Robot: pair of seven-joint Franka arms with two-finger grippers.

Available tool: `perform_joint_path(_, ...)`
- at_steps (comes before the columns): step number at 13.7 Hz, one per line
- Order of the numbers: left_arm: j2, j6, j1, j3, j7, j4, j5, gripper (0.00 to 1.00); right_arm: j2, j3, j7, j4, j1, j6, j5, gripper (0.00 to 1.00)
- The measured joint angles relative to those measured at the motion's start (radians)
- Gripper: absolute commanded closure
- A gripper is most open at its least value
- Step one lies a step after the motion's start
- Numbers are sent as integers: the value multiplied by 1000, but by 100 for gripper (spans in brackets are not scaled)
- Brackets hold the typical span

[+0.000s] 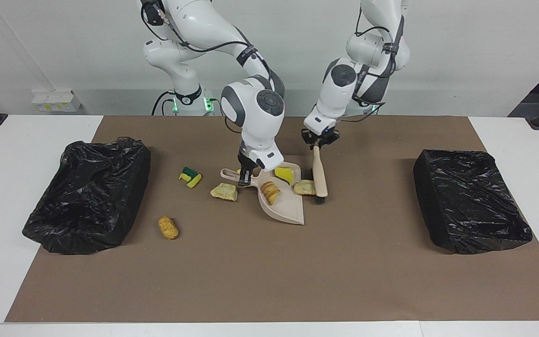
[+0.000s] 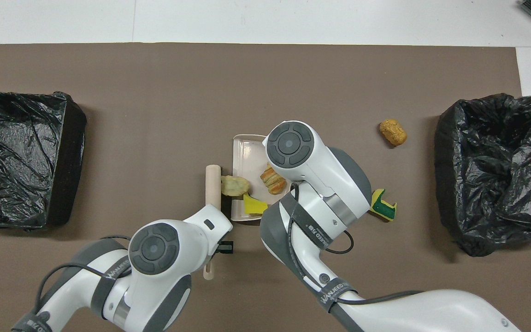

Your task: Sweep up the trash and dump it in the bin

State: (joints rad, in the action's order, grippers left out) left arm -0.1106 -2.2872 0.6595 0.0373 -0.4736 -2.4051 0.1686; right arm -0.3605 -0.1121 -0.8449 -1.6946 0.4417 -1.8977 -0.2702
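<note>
My right gripper (image 1: 246,174) is shut on the handle of the beige dustpan (image 1: 288,208), which lies flat on the brown mat. In the pan sit a yellow sponge bit (image 1: 283,174) and a golden bread chunk (image 1: 270,192). My left gripper (image 1: 318,142) is shut on the handle of the beige brush (image 1: 320,180), whose bristles press a pale trash chunk (image 1: 305,187) against the pan's open lip. From overhead the brush (image 2: 213,184) and that chunk (image 2: 234,186) touch the dustpan (image 2: 244,152). The right arm hides the right gripper there.
Loose on the mat toward the right arm's end lie a pale chunk (image 1: 224,192), a green-and-yellow sponge (image 1: 190,177) and a golden-brown chunk (image 1: 168,227). Black-lined bins stand at the right arm's end (image 1: 87,192) and the left arm's end (image 1: 470,201).
</note>
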Motion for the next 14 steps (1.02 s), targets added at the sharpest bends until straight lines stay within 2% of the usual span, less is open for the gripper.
perform_joint_path(2,0,-15,48,2,25,12,13,100,0,0,0,-1,0,-1,0,100)
perform_joint_path(5,7,-19,52,-10,34,34,14,100,0,0,0,-1,-1,-1,0,100)
perform_joint_path(9,12,-10,-12,-30,10,65,2,100,0,0,0,-3,-1,-1,0,100)
perform_joint_path(14,8,235,-73,-33,-86,225,-124,100,0,0,3,-7,-2,-2,1,100)
